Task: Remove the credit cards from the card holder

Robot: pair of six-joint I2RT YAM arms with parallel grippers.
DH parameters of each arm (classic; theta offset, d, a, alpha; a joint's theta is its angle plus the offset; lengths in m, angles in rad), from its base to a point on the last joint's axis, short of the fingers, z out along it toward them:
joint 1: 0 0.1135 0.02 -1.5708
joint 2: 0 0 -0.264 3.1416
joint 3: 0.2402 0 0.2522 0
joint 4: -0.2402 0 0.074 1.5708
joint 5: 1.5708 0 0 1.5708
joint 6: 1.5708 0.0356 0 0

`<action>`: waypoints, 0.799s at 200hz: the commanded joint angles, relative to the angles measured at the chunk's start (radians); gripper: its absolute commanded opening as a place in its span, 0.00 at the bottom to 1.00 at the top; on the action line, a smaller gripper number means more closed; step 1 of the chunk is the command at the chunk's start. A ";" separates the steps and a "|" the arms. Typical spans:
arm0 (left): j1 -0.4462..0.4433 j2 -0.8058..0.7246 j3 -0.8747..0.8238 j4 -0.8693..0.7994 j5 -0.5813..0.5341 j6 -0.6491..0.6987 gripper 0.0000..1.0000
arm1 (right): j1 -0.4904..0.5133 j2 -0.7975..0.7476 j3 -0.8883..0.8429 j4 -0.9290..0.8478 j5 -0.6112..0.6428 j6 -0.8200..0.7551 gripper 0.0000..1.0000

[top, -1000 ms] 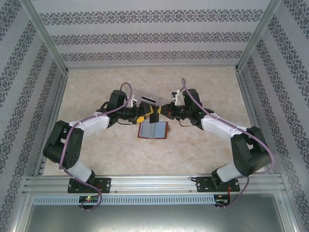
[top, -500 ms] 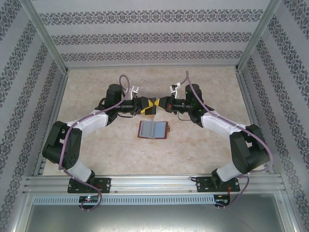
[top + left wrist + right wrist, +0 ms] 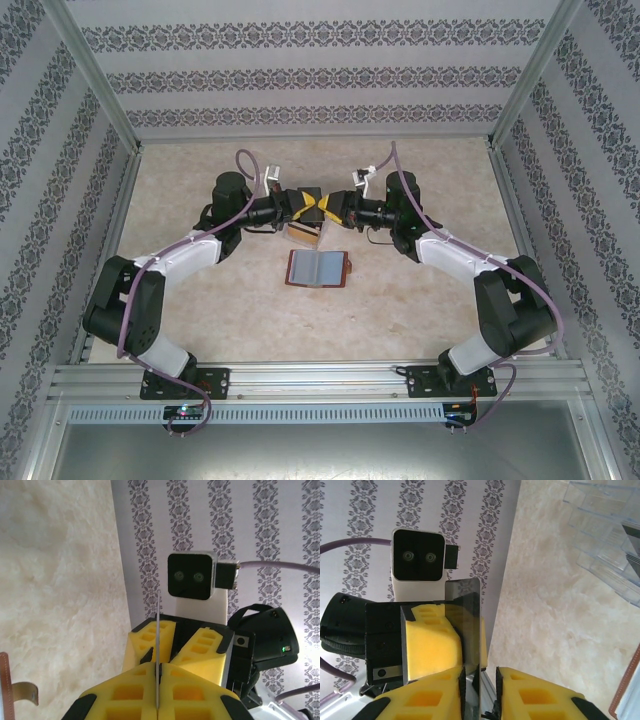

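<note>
One card (image 3: 464, 602) is out, clenched in the left claw (image 3: 157, 666) above the tabletop (image 3: 400, 320), right claw (image 3: 481, 674) slightly parted beside it; the open card holder (image 3: 318, 268) may hold more

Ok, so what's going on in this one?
The two arms meet above the table with a credit card between them, apparently mid-handover. The left gripper has its jaws shut on the card, while the right gripper has its jaws open around the other end. The card holder lies open on the table, nearer the arm bases, with neither gripper touching it.
</note>
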 commanded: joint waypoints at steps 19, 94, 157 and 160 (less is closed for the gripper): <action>0.009 -0.026 0.000 0.076 -0.036 -0.049 0.00 | 0.016 0.025 -0.002 0.166 -0.027 0.089 0.22; 0.063 -0.102 0.026 -0.354 -0.150 0.169 0.70 | 0.029 0.026 0.079 -0.146 0.070 -0.211 0.00; 0.221 -0.164 0.154 -0.956 -0.320 0.482 0.99 | 0.154 0.146 0.442 -0.807 0.478 -0.883 0.00; 0.231 -0.163 0.161 -0.978 -0.325 0.495 0.99 | 0.159 0.150 0.460 -0.819 0.486 -0.906 0.00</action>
